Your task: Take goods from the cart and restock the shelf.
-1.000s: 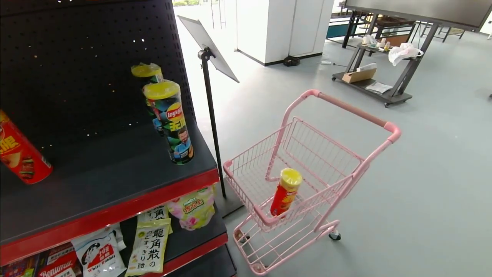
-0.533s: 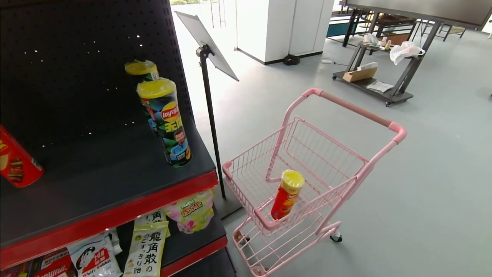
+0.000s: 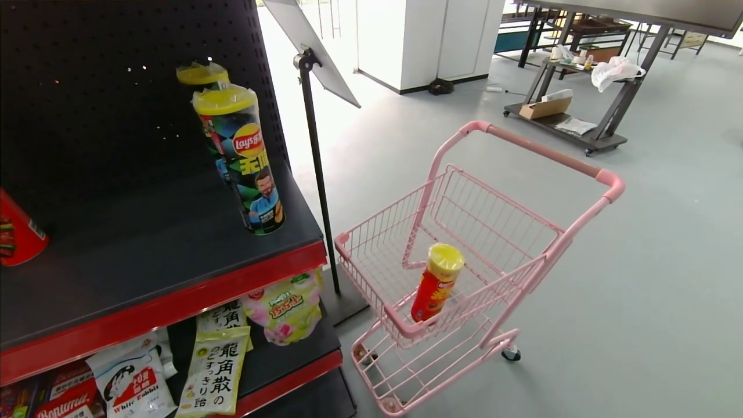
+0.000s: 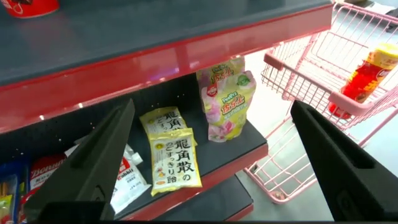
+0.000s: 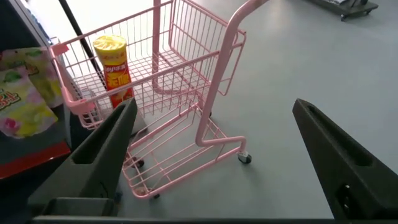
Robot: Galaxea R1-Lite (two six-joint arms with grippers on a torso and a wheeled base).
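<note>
Since the task is to bring goods from the cart [image 3: 543, 151] to the shelf [image 3: 174, 306], the thing that matters now is the red can [image 3: 436, 283] with the yellow lid. It stands upright in the near end of the pink basket, close to the near rim, and its lid rises a little above the wires. I judge that this position helps. The upper part of the can is free on all sides, so it could be taken around the body without touching the wires.

The cart is on the floor to the right of the shelf, with its handle on the far right side. A thin sign stand [image 3: 318, 191] rises between the two.

On the top board of the shelf, two green cans [image 3: 246, 168] stand one behind the other near the right end. Another red can [image 3: 14, 238] is at the far left. A wide stretch of dark board lies between them, and I think the can from the cart belongs there.

Bags of sweets [image 3: 284, 310] lie and stand on the lower shelf below.

The left gripper [image 4: 211, 106] is low in front of this lower shelf, with jaws spread wide and nothing between them. The right gripper [image 5: 214, 102] is over the floor near the cart, also with jaws spread and carrying nothing. It is the nearer one to the can, so it seems the natural choice for the pick.
</note>
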